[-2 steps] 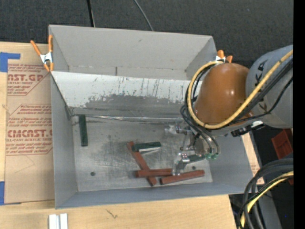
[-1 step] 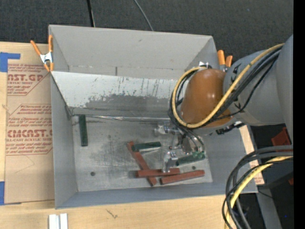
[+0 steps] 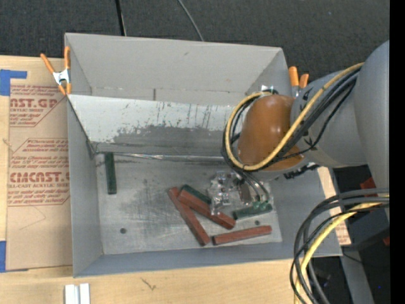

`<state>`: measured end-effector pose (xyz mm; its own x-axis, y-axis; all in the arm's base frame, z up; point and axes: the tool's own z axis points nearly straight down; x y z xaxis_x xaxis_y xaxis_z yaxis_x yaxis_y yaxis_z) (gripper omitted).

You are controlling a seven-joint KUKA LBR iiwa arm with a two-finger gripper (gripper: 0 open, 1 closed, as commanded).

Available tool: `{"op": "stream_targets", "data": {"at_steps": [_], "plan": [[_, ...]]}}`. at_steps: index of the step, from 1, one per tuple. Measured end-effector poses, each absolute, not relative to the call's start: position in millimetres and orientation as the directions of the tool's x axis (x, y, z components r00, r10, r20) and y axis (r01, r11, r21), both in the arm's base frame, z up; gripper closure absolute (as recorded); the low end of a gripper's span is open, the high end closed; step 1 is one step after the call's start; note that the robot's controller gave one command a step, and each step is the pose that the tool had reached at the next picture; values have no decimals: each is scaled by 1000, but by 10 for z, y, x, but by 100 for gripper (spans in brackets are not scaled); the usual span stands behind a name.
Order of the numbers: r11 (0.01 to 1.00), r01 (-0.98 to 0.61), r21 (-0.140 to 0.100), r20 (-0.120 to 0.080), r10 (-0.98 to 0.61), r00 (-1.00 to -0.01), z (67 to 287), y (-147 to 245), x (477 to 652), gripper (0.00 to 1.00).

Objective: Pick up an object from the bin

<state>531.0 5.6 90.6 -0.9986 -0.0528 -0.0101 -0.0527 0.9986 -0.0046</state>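
I had the gripper (image 3: 223, 195) low in the bin (image 3: 142, 223), right over the heap of red-brown sticks (image 3: 201, 206) toward the front right, with a green stick (image 3: 253, 210) just beside it. I could not tell how the jaws stood. I judged this the reaching step; the next move called for closing on one stick and lifting it clear.
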Motion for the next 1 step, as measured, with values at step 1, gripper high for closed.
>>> {"op": "stream_targets", "data": {"at_steps": [1], "plan": [[999, -53, -5, -10, -53, -999, 906, 56, 5310, 100]]}}
